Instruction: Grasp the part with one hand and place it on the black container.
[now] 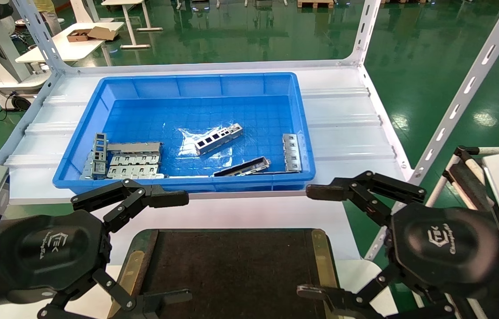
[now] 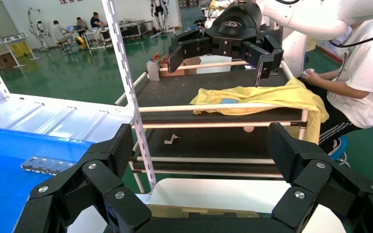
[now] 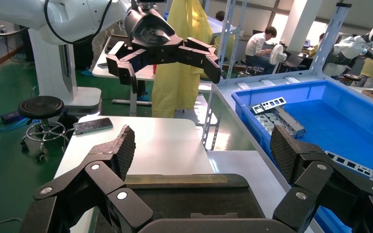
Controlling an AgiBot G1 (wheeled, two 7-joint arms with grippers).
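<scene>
The part (image 1: 218,138) lies mid-bin in the blue bin (image 1: 98,106). Both tools, left (image 1: 167,246) and right (image 1: 315,241), hang wide open, empty, flanking the black container (image 1: 231,261). Approach vertically, jaws spanning its narrow width.

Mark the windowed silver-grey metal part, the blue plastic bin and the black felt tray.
small silver-grey sheet-metal part with square windows (image 1: 218,138): head view, middle of its windowed face.
deep blue plastic bin (image 1: 196,79): head view, far rim.
flat black felt-surfaced tray (image 1: 231,261): head view, bare centre.
</scene>
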